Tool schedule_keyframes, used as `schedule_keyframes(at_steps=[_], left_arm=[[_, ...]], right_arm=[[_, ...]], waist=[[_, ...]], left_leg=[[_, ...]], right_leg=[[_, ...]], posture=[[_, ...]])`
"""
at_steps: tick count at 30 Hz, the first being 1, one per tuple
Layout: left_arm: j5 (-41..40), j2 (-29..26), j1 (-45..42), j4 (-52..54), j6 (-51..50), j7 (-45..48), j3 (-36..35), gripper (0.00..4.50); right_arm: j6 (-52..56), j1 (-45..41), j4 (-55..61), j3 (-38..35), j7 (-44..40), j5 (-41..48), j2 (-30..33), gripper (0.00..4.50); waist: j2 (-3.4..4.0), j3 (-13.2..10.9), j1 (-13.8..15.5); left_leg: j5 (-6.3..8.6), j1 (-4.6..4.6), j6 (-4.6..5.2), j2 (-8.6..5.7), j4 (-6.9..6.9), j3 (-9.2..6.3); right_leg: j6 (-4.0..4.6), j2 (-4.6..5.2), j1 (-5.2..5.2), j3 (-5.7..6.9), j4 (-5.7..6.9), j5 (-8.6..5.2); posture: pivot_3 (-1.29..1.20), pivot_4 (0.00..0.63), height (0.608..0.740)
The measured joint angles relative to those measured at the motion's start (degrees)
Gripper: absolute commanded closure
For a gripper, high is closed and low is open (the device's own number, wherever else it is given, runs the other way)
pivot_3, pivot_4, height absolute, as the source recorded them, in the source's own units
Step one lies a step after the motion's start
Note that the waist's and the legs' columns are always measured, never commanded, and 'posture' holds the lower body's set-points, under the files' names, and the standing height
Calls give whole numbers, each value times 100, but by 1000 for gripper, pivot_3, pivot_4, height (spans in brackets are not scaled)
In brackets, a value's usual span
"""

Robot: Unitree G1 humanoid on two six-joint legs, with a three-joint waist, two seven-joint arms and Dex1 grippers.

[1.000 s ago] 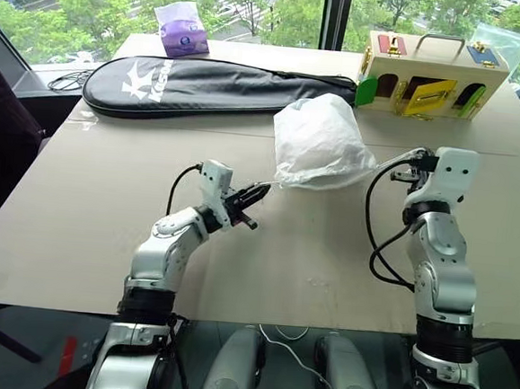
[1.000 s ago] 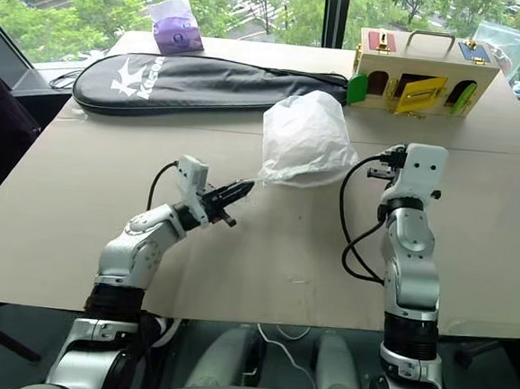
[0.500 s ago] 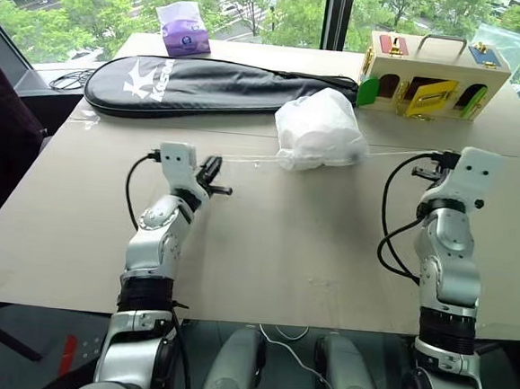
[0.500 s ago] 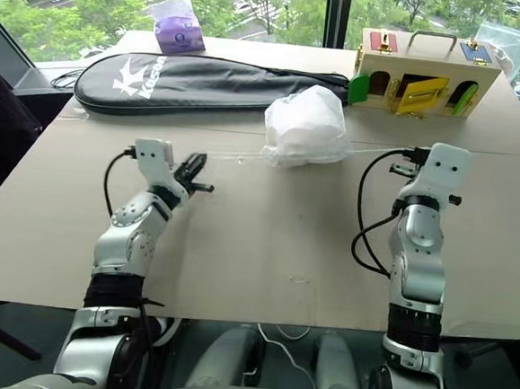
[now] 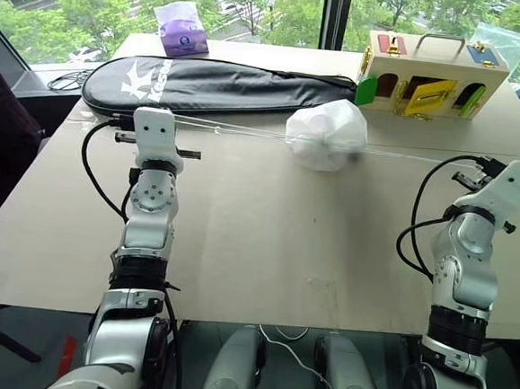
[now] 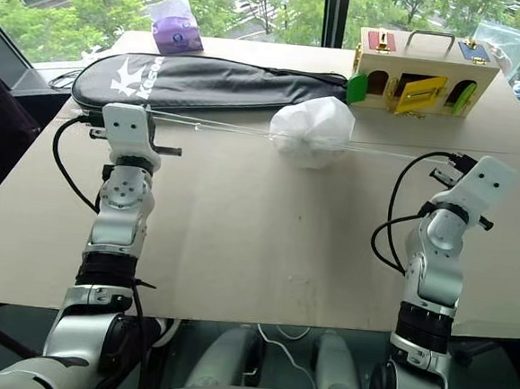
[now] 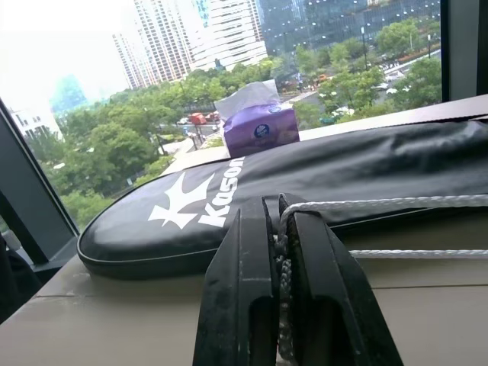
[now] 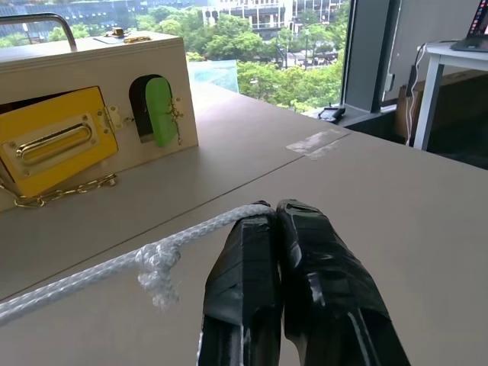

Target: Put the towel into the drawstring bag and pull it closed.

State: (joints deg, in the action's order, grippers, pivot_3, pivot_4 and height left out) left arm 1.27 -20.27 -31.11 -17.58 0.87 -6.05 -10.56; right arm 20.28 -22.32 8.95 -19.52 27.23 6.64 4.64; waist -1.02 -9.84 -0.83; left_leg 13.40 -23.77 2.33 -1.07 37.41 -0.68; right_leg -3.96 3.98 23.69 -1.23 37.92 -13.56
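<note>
Since the bag point(image 5: 327, 133) is already bunched into a tight ball between the two pincers, the task looks nearly done: the towel can't be seen, presumably inside, and what is left is at most a last tug on the cords and letting go.

Head views: the left pincer point(image 5: 187, 154) sits well to the bag's left, just in front of the black racket cover point(image 5: 215, 85), with a thin cord point(image 5: 238, 130) running taut from it to the bag. The right pincer point(image 5: 474, 172) sits well to the bag's right, in front of the wooden box point(image 5: 432, 75), its cord also stretched straight. Against the earlier frames the pincers stand much farther apart, the left one having swung out and up, the right one out. The bag, puffed up and loose earlier, has shrunk to a small round bundle and lies a little nearer the box.

Left wrist view: the left pincer's fingers point(image 7: 232, 290) are clamped on the braided cord, which leads away across the racket cover; a purple tissue pack point(image 7: 259, 128) stands beyond.

Right wrist view: the right pincer's fingers point(image 8: 240, 282) are pressed together on the cord, a knot point(image 8: 156, 263) just beside the tips.
</note>
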Motion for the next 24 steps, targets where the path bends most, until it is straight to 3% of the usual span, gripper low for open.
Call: schedule_keyframes(at_steps=[2, 7, 8, 9, 12, 16, 20, 24], left_arm=[[-280, 17, -42, -115, -33, 273, 1, 4413], [-1176, -85, 305, -71, -424, 2233, 183, 4413], [-1325, -83, 387, 37, -546, 2584, 281, 3763], [-1520, -115, 495, 228, -754, 3083, 476, 3478], [-1899, -464, 729, 747, -1352, 4256, 942, 1975], [-2004, -1627, 1246, 1051, -1908, 5539, 1096, 415], [-2155, -2060, 1327, 935, -1961, 6155, 870, 415], [-2297, -2499, 1681, 962, -1954, 6718, 632, 415]], right_arm=[[-2, -25, -107, -10, -116, 218, 198, 4500], [78, 95, -187, 25, -2072, 983, 1216, 4500], [160, 186, -94, 136, -2476, 1134, 1341, 3814], [310, 391, 140, 397, -3144, 1417, 1531, 3496], [554, 1018, 573, 1201, -4694, 1772, 2204, 2015], [634, 2100, 706, 1358, -6303, 1880, 3588, 418], [104, 2598, 463, 1160, -7301, 1796, 4182, 418], [-390, 2695, -45, 655, -7872, 1943, 4228, 418]], waist=[[0, 0, 0], [0, 0, -23], [0, 0, -26], [0, 0, -30], [0, 0, -56], [0, -2, -73], [-3, -5, -31], [-4, -4, -29]], left_leg=[[0, 0, 0, -1, 0, 3], [1, -3, 3, -2, 1, 6], [1, -4, 3, 3, 0, 5], [1, -4, 3, 10, 0, 5], [1, -3, 3, 20, 0, 5], [3, 1, 6, 23, 1, 10], [3, 2, 6, 26, 13, 9], [4, 9, 6, 29, 18, 19]], right_leg=[[0, 2, -1, -1, -2, 0], [-1, 0, -2, 1, -9, -1], [-1, -2, -2, 2, -10, -1], [0, -7, -2, 3, -11, -1], [1, -16, -4, 2, -14, -2], [1, -15, -7, -2, -21, -3], [1, -14, -12, 0, -21, -3], [1, -10, -19, -7, -23, -3]], posture=[[0, 150, 740], [0, 150, 740], [0, 150, 740], [0, 150, 740], [0, 150, 740], [0, 150, 740], [0, 150, 740], [0, 150, 740]])
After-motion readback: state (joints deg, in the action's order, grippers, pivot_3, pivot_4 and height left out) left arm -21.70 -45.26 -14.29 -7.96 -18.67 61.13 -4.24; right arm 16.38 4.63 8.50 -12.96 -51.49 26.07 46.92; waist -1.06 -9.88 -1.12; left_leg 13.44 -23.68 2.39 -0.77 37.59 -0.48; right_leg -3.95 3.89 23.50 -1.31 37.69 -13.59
